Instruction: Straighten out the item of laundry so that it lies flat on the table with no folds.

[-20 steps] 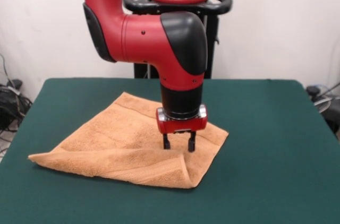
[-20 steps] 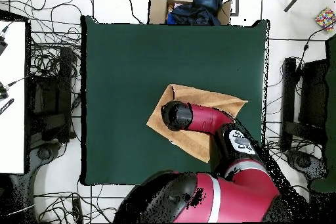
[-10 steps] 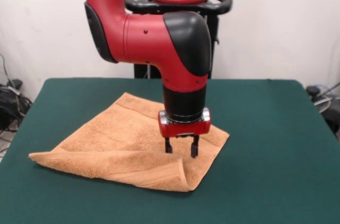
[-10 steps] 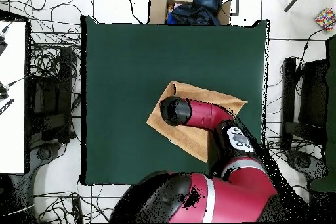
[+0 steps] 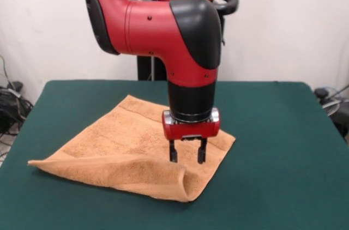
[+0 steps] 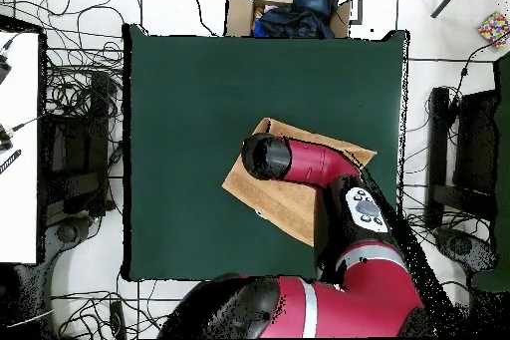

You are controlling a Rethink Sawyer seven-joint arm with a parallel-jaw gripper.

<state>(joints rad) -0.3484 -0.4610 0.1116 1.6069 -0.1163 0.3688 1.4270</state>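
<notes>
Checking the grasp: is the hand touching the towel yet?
Cannot tell. In the front view the open hand overlaps the towel, its tips just behind the raised fold, but no contact or gap shows plainly. Overhead, the arm hides it.

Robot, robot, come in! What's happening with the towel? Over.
Tool open, just above towel. Towel folded along front edge, not flat. Nothing in the way.

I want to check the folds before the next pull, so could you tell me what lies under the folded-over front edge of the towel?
Under the towel's doubled front edge, only more towel shows, lying on the green table. Inside the fold is hidden. The open gripper hangs just above it.
</notes>
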